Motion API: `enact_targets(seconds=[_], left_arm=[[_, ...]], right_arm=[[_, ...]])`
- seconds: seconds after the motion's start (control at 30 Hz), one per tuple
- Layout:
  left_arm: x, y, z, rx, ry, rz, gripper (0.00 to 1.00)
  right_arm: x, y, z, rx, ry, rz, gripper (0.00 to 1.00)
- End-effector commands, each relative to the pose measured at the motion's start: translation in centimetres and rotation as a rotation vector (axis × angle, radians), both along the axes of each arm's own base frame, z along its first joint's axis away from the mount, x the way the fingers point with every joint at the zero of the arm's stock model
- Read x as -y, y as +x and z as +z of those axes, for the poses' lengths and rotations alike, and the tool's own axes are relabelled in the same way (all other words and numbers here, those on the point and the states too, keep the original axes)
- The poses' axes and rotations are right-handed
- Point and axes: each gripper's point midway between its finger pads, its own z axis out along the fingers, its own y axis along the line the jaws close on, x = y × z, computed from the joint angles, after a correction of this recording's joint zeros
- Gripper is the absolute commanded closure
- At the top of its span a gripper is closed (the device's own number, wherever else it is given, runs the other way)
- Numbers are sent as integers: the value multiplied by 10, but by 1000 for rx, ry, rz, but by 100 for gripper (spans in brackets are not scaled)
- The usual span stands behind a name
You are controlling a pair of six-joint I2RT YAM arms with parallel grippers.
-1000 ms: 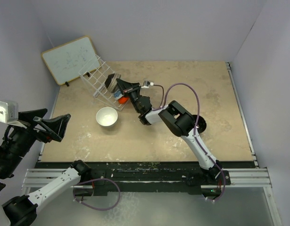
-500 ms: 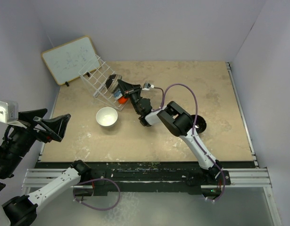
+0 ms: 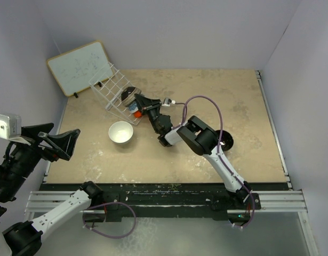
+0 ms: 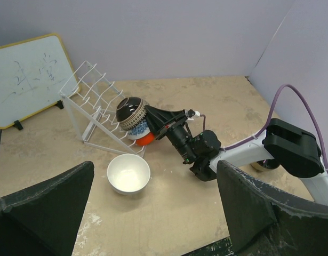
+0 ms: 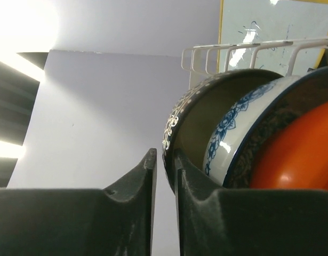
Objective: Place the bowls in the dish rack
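bowls (image 4: 133, 114) nested in dish rack (image 4: 92, 98), white bowl (image 4: 128, 174) outside

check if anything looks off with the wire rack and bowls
The white wire dish rack sits tilted, and the dark patterned bowl, blue-and-white bowl and orange-red bowl lean bunched together at its low end. The plain white bowl stands apart on the table.

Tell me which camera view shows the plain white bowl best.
The left wrist view: the white bowl stands upright, whole and unobstructed, in front of the dish rack. The top external view shows the bowl from above, smaller but also whole. The right wrist view does not show it.
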Motion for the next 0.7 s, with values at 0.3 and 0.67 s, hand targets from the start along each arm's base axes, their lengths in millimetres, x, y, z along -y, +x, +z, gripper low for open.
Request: enact_targets(seconds=[0.3,0.67], left_arm=[[-1,0,9,36,-26,6,1],[-3,-1,9,40,-38,14,1]], right_arm=[[48,-42,82,176,232,-56,62],[57,-51,78,144,203,-61,61]])
